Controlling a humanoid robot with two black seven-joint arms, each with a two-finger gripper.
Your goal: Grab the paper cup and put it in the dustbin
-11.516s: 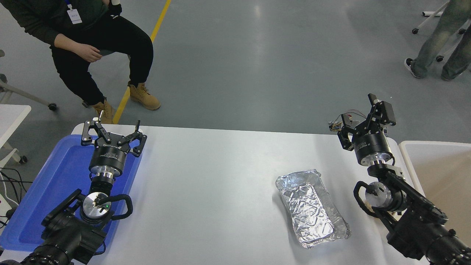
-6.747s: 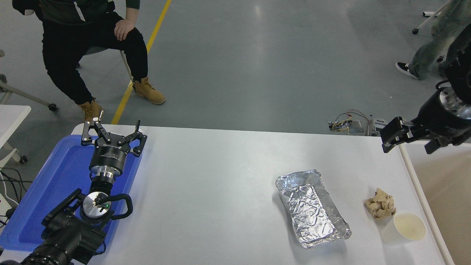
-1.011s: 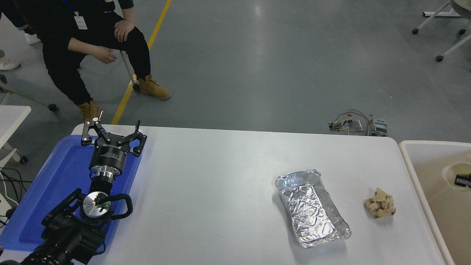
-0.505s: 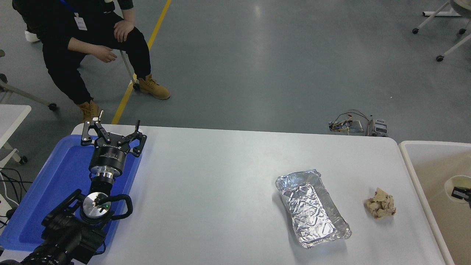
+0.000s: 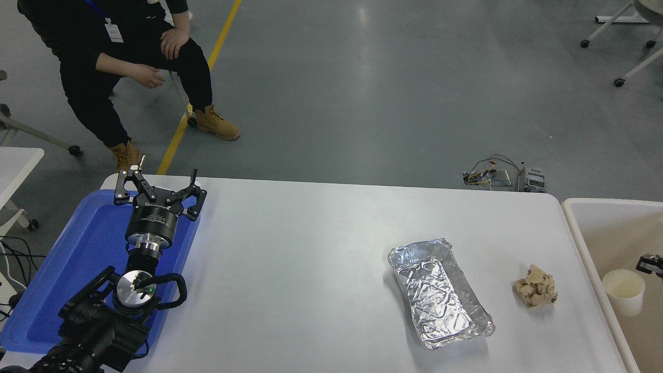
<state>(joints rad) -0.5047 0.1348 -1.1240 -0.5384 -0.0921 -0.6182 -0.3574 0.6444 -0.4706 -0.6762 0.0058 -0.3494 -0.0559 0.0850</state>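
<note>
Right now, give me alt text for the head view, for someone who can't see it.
A white paper cup lies inside the dustbin at the right edge, a sliver of the right gripper beside it. On the white table sit a foil tray and a paper wad; the left gripper is parked, jaws open, over a blue tray.

The left arm [image 5: 98, 316] is parked at the lower left, and its left gripper [image 5: 158, 191] is held forward with fingers spread wide apart. Only a sliver of the right gripper [image 5: 651, 264] is seen at the right edge.
</note>
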